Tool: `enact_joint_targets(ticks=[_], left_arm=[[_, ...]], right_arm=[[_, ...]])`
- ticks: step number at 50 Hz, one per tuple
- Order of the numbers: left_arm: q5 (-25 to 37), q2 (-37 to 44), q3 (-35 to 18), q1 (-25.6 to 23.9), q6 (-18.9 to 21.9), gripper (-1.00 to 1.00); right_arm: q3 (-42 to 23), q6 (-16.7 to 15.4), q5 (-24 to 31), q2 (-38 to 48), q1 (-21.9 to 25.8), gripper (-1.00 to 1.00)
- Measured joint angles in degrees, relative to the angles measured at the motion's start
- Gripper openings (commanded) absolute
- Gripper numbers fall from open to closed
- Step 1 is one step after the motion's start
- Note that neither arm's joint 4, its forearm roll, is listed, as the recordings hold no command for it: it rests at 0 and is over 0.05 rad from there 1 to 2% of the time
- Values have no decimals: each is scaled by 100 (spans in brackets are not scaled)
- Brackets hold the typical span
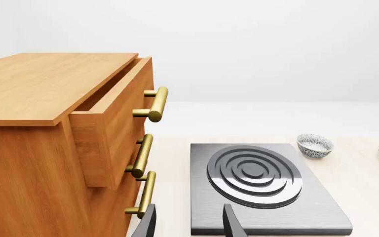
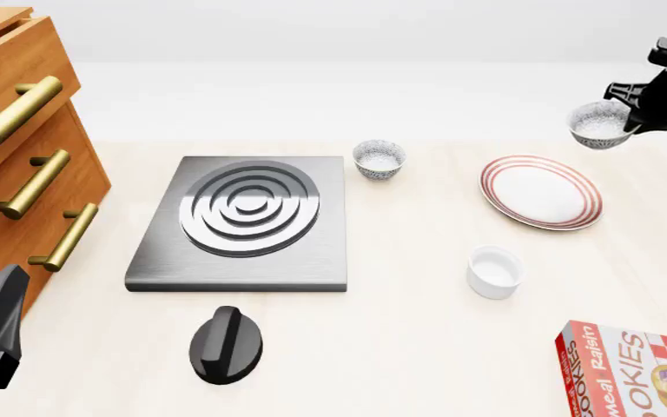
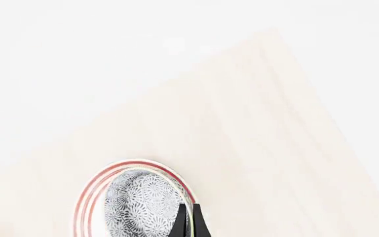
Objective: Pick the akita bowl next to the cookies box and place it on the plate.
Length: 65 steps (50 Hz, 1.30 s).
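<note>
Plate point(image 2: 541, 192) lay flat on table point(image 2: 426, 347). Cookies box point(image 2: 635, 369) sat nearer cam than plate, well apart. Akita bowl point(image 2: 600, 124) hung airborne above plate's far-right rim, R gripper point(image 2: 631, 124) clamped on its rim. L gripper point(image 1: 188, 224) jaws apart, holding nothing.

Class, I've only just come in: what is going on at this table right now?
The right gripper holds a speckled bowl by its rim, lifted above the table just beyond the plate. In the right wrist view the bowl sits over the plate's red rings, so it is not yet set down. The left gripper hangs open by the drawers, holding nothing. A second speckled bowl stands by the stove.
</note>
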Motion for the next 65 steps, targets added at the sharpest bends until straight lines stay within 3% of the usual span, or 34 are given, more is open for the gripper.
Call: enact_joint_targets(ticks=[21, 65], left_arm=[[0, 0, 0, 0, 0, 100], [0, 0, 0, 0, 0, 100]], right_arm=[[485, 189, -315, -180, 302, -100], [2252, 329, -1181, -1151, 722, -100]])
